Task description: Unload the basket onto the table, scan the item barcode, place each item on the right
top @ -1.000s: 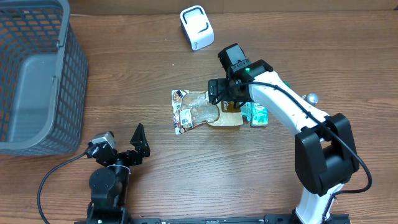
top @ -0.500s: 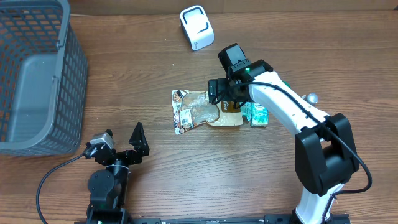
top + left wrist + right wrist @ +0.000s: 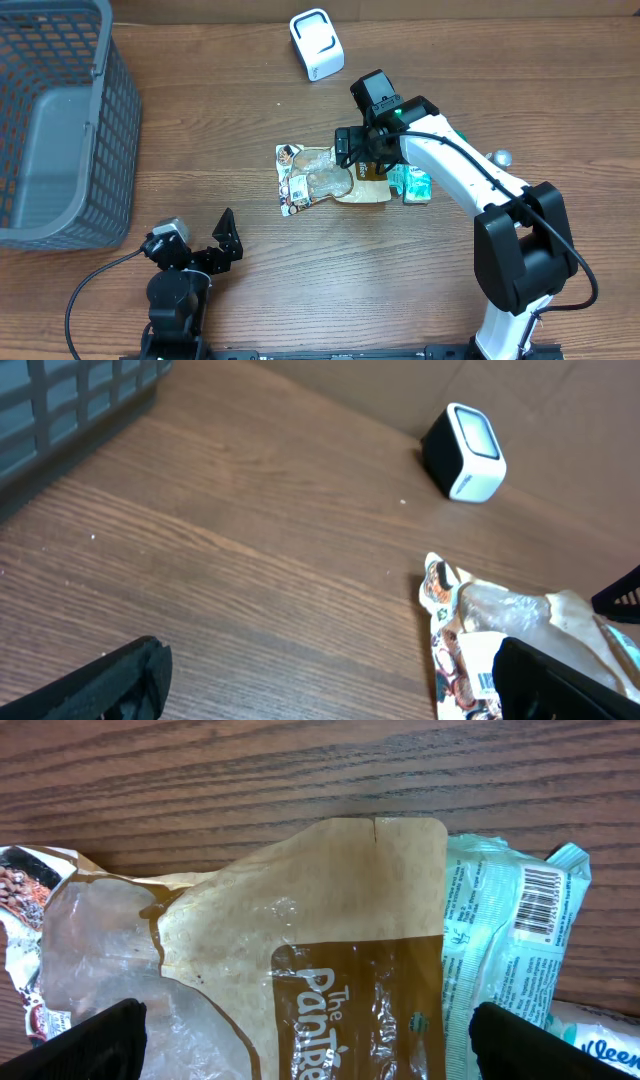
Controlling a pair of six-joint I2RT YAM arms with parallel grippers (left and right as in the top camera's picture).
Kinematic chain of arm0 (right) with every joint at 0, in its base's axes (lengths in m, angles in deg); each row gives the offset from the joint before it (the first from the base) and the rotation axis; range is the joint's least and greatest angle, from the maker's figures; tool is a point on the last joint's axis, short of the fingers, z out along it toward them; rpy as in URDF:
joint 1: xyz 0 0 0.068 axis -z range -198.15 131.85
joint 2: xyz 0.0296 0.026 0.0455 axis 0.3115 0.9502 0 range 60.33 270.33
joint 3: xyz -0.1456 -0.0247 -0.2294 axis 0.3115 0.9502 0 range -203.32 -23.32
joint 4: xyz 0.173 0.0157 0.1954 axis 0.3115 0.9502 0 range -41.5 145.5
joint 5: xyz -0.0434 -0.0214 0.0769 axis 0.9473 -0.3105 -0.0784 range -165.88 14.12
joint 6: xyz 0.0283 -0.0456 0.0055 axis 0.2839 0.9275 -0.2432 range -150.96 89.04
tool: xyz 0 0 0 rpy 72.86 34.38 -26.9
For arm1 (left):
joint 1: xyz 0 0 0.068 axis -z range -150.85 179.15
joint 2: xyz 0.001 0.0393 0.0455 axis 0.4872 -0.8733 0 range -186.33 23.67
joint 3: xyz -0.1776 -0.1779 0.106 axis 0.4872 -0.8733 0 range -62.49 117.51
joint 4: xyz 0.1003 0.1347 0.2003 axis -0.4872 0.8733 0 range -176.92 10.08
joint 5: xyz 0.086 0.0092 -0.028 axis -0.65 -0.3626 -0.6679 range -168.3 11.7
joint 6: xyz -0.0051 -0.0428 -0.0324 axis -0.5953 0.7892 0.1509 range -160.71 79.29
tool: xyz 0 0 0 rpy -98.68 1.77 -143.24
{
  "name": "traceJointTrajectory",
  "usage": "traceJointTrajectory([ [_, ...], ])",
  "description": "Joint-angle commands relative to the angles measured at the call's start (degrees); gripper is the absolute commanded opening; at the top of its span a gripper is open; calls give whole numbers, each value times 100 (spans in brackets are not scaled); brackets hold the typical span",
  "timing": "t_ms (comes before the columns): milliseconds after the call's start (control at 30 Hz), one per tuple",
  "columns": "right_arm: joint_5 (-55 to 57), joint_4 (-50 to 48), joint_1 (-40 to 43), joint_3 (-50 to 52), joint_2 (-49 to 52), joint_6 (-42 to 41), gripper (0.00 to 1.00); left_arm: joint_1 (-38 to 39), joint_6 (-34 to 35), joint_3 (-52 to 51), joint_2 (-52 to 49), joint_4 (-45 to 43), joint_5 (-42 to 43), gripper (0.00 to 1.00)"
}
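On the table's [image 3: 430, 60] middle the pouch [image 3: 340, 910] lies flat right beneath my right claw [image 3: 320, 1045], jaws gaping wide, gripping nothing.

Grey mesh basket [image 3: 120, 140] at far-left edge of wooden table [image 3: 220, 100].

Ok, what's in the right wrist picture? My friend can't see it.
A brown pouch with a clear window lies flat on a wooden table. On the picture's right, a pale green packet shows its barcode.
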Motion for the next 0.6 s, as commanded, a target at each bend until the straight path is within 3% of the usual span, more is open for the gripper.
traceJointTrajectory([
  [0, 35, -24, -4, 9, -28, -7, 100, -2, -46, -24, 214, -7, -15, 100],
  [567, 35, -24, -4, 9, -28, -7, 100, -98, -46, -24, 1172, -13, -15, 100],
])
